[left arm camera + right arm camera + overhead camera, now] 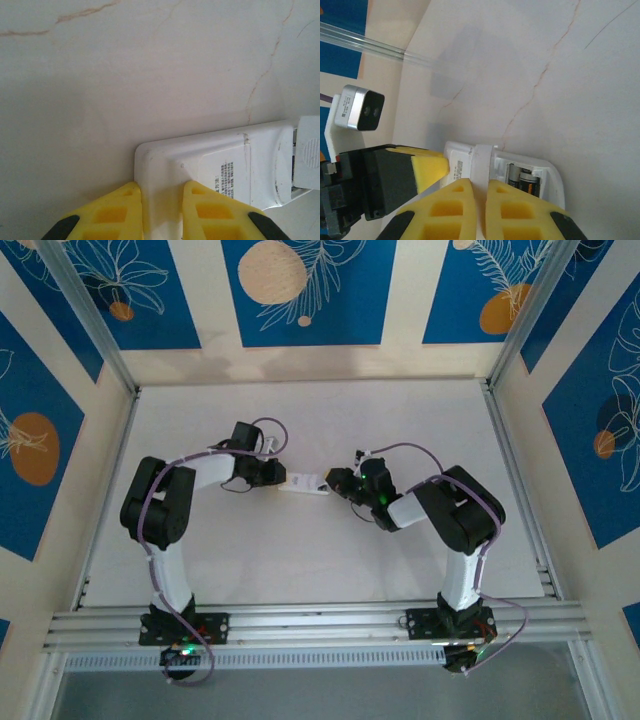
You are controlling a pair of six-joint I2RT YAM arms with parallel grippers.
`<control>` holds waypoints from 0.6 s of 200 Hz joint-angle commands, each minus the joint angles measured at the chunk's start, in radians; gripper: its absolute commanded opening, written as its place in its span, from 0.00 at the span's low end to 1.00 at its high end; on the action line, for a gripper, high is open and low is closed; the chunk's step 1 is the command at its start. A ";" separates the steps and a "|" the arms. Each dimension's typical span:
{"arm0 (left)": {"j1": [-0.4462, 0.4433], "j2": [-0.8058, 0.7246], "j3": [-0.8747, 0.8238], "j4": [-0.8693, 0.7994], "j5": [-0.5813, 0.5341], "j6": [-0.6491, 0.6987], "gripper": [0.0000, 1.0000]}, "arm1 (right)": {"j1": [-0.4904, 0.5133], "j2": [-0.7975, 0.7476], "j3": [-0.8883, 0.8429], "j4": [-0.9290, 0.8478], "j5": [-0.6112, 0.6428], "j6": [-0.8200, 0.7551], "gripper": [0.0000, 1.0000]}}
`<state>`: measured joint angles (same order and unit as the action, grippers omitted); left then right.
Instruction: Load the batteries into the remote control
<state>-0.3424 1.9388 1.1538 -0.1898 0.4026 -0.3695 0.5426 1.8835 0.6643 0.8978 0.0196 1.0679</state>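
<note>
white veined tabletop (pixel 300 570) carries the remote control (pixel 305 485) at mid-frame in the top view, its left end clamped by the left gripper (pixel 162 192), while the right gripper (pixel 480 186) pinches the small white cover (pixel 481 162) beside the batteries (pixel 522 180) seated in its open bay.

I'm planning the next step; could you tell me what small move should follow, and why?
Probably lower the cover over the compartment: the batteries sit inside, jaws of the left gripper clamp the remote, those of the right gripper pinch the cover.
</note>
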 commanded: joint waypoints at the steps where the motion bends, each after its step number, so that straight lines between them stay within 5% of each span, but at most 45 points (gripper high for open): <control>1: -0.030 0.073 -0.036 0.024 0.014 -0.008 0.18 | 0.028 0.021 -0.022 -0.021 0.039 0.014 0.10; 120: -0.031 0.073 -0.033 0.018 0.007 0.000 0.18 | 0.019 -0.095 -0.064 -0.071 0.062 -0.020 0.09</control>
<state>-0.3424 1.9388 1.1534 -0.1890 0.4030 -0.3691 0.5610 1.8114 0.6121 0.8661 0.0620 1.0740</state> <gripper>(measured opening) 0.182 0.096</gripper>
